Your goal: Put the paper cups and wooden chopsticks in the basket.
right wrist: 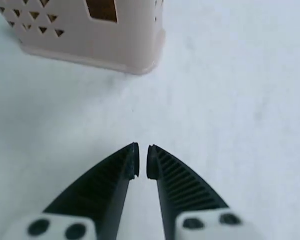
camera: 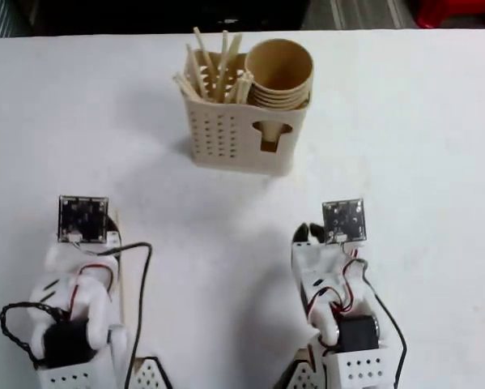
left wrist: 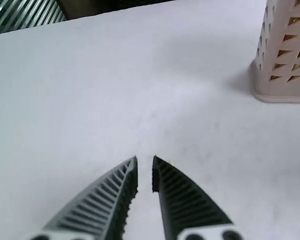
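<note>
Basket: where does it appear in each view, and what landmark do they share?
High view: basket at the far middle of the table.
Left wrist view: its corner, ahead of the left gripper, to one side.
Right wrist view: its lower wall, ahead of the right gripper.
Shared landmark: the white table.

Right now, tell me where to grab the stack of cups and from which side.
Probably the top rim of the cups, from above, on the side away from the chopsticks: the stack stands upright, mouth open, and the basket walls cover its sides.
</note>
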`<state>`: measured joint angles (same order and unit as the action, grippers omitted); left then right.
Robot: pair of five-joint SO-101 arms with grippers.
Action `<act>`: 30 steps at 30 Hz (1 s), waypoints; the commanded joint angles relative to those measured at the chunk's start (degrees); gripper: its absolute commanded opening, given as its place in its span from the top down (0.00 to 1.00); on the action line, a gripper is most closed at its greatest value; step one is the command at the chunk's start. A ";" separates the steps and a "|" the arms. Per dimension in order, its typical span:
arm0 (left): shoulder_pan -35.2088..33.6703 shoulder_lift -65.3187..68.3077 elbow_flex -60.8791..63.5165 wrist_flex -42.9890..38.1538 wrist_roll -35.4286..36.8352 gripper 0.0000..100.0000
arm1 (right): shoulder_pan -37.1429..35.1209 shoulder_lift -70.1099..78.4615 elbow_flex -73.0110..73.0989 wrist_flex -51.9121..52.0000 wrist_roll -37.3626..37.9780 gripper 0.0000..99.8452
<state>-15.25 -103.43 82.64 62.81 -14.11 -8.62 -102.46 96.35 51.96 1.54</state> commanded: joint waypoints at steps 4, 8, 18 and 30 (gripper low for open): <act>-0.48 7.52 -8.70 5.27 -5.10 0.92 | 0.48 -0.66 0.53 6.02 0.35 0.96; -0.57 25.98 -17.05 5.89 -6.86 0.92 | 0.75 -0.66 0.53 6.73 0.35 0.96; -0.75 73.89 -33.76 7.74 -6.77 0.80 | 0.75 -0.66 0.53 6.73 0.35 0.96; -0.66 107.38 -46.68 4.13 -4.31 0.83 | 0.75 -0.66 0.53 6.90 0.35 0.96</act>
<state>-15.43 -0.31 40.09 67.47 -20.44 -8.62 -102.46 96.35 58.46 1.54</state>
